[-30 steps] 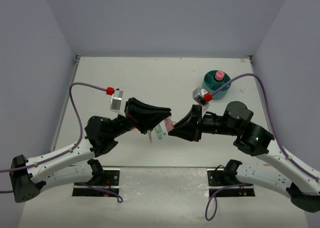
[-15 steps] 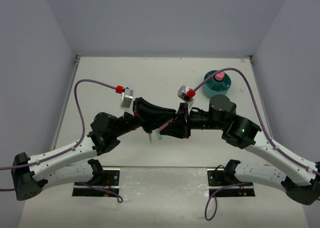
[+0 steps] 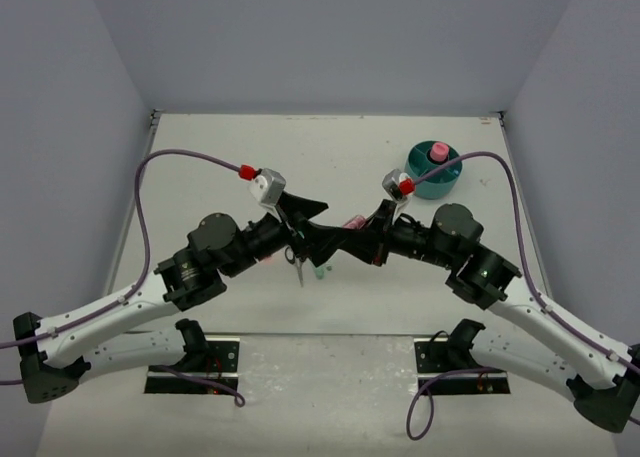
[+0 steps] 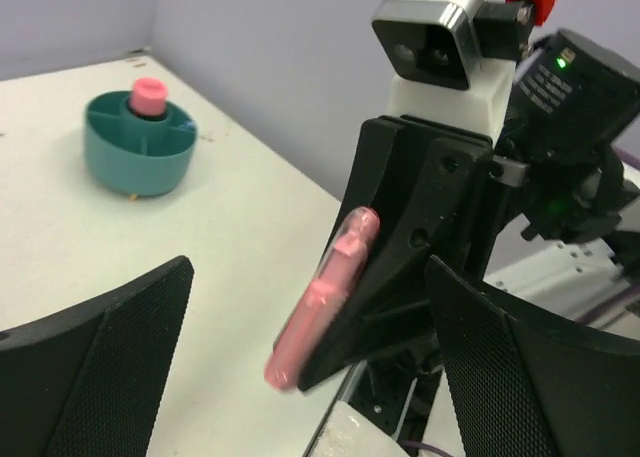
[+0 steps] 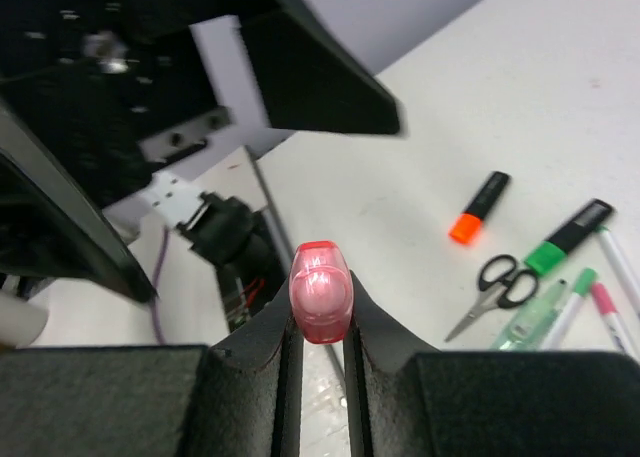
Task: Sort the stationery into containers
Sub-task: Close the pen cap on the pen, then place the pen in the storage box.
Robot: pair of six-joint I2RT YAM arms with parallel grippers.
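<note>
Nearest the arm bases, loose stationery lay on the white table [image 5: 560,97]: the black-handled scissors [image 5: 497,289], an orange highlighter [image 5: 480,207] just left of them, a green highlighter [image 5: 570,235] to one side, and thin white pens [image 5: 622,267] beside a pale green pen [image 5: 540,312]. All of it was outside any container.

Above that pile the two arms met over the middle of the table. The right gripper [image 5: 321,327] was pinched onto a pink highlighter [image 5: 321,292], its two fingers pressed against the barrel near one end, and the marker was lifted clear of the table. The left gripper [image 4: 310,264] faced it with its fingers spread wide, one on each side of the highlighter's free end and touching nothing.

Farthest off, well apart from the grippers near the table's far right corner, sat the round teal organizer [image 4: 135,172]. A pink-capped bottle [image 4: 148,95] stood upright inside it, its cap rising above the rim; which compartment it occupied I could not tell for certain.
</note>
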